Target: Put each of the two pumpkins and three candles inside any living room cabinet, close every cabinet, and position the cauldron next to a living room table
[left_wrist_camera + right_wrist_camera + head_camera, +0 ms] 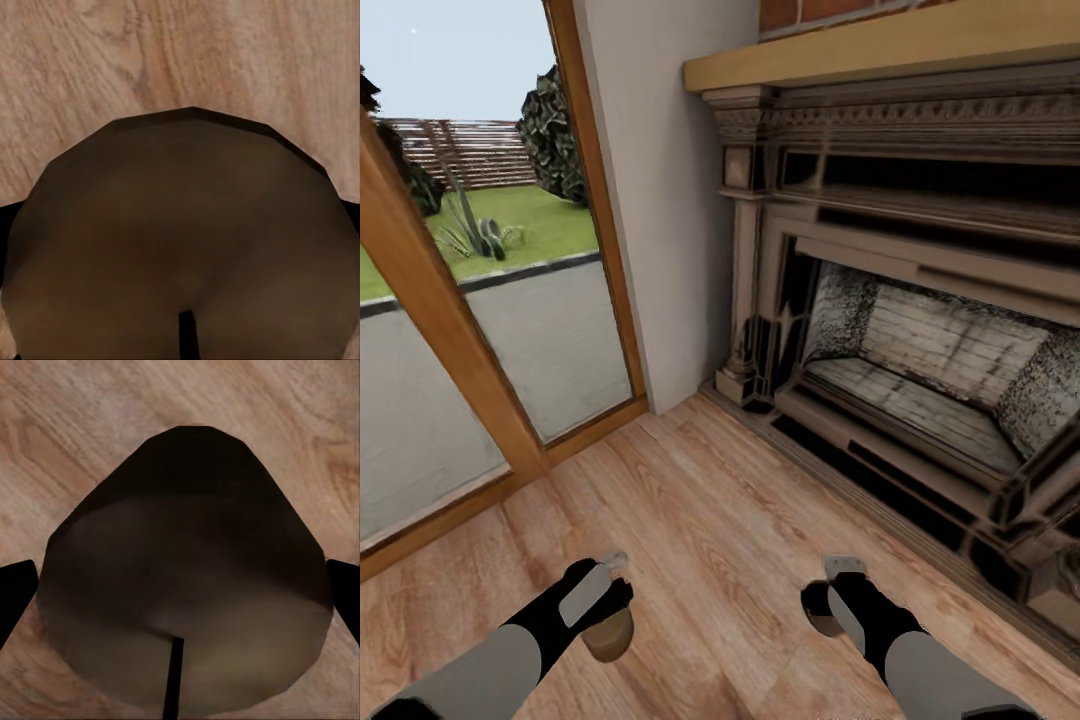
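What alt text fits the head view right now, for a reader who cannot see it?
Two robot arms reach down over a wood floor, each tool, left and right, carrying a squat dark brown candle. An ornate fireplace stands at right; glass doors at left show a garden.

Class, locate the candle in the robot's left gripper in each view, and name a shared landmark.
Head view: candle low left, under the left gripper.
Left wrist view: candle centred, close up.
Right wrist view: a second candle, in the right gripper.
Shared landmark: wood floor.
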Motion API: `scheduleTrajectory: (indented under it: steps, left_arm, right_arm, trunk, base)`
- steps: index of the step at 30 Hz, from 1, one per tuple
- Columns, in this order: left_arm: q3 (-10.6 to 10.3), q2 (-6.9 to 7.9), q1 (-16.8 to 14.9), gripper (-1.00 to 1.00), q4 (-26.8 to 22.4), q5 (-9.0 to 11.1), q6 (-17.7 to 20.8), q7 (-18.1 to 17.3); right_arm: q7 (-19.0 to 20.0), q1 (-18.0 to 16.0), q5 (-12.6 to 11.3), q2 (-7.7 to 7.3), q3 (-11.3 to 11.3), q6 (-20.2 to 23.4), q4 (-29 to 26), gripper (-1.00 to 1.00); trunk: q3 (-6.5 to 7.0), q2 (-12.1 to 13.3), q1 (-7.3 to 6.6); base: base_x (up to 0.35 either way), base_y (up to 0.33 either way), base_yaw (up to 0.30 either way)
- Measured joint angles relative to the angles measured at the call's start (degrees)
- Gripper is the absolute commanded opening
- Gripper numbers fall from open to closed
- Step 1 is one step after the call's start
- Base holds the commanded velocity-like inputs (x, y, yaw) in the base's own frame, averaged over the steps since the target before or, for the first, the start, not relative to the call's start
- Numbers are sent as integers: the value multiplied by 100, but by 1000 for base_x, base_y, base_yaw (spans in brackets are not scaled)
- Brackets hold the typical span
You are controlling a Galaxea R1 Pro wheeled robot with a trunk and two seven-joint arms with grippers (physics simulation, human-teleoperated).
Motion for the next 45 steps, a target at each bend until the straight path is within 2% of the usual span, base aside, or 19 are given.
scheduleTrajectory:
  steps: [2, 3, 9, 13, 15, 17, 19, 20, 22, 27, 29, 35, 39, 41, 45]
  left_arm:
    - [-129, -40, 2, -100, 116, 0, -17, -7]
    - [-153, -53, 2, -100, 149, -5, -28, -9]
    - [-179, -58, 7, -100, 604, -21, -127, -30]
    - [-185, -25, 5, -100, 1011, -22, -162, -458]
    - [-190, -16, 5, -100, 1350, -27, -165, -759]
    - [-191, -14, 9, -100, 1578, -23, -174, -1013]
    - [-188, -38, 33, -100, 1726, -15, -178, -1154]
    - [-191, -51, 43, -100, 1771, -19, -181, -1175]
    - [-201, -60, 68, -100, 1853, -28, -210, -1187]
    - [-199, -80, 248, -100, 2049, -17, -470, -1194]
    - [-197, -88, 310, -100, 2067, -17, -502, -1194]
    - [-195, -113, 425, -100, 2066, -21, -515, -1227]
    - [-158, -268, 464, -100, 2084, 17, -525, -1537]
    - [-214, -280, 467, -100, 2092, -33, -523, -1550]
    - [-196, -313, 468, -100, 2094, -20, -524, -1557]
  right_arm:
    - [4, -1, 174, 7, 2, -569, 414, -100]
    - [4, -2, 225, 13, 5, -719, 509, -100]
    - [5, -3, 318, 41, 6, -892, 638, -100]
    - [0, 61, 296, 39, -2, -898, 764, -100]
    - [-2, 109, 383, 43, 9, -1013, 1014, -100]
    - [-7, 148, 611, 45, 45, -1375, 1327, -100]
    - [-15, 257, 777, 40, 43, -2101, 1786, -100]
    - [-18, 292, 798, 28, 54, -2329, 1893, -100]
    - [-20, 323, 807, 8, 63, -2479, 1967, -100]
    - [-21, 729, 799, -40, 54, -2606, 2016, -100]
    - [-22, 890, 797, -111, 49, -2617, 2022, -100]
    - [-21, 960, 813, -154, 72, -2627, 2015, -100]
    - [-13, 1007, 817, -156, 68, -2628, 2014, -100]
    - [-12, 1017, 814, -150, 68, -2628, 2017, -100]
    - [-5, 1033, 821, -146, 71, -2620, 2014, -100]
  trunk:
    - [41, 80, -44]
    - [60, 120, -66]
    - [169, 361, -198]
    - [239, 521, -286]
    - [275, 602, -330]
    - [311, 682, -374]
    - [347, 762, -417]
    - [365, 802, -440]
    - [401, 882, -483]
    - [490, 1083, -593]
    - [526, 1163, -637]
    - [640, 1403, -769]
    - [720, 1564, -857]
    - [762, 1644, -901]
    - [843, 1805, -989]
  base:
    - [0, 0, -87]
    - [0, 0, -38]
    - [0, 0, -6]
    - [0, 0, 0]
    - [0, 0, 0]
    - [0, 0, 0]
    - [0, 0, 0]
    - [0, 0, 0]
    - [0, 0, 0]
    - [0, 0, 0]
    - [0, 0, -7]
    - [0, 0, -208]
    - [0, 0, -278]
    - [0, 0, -281]
    - [0, 0, -281]
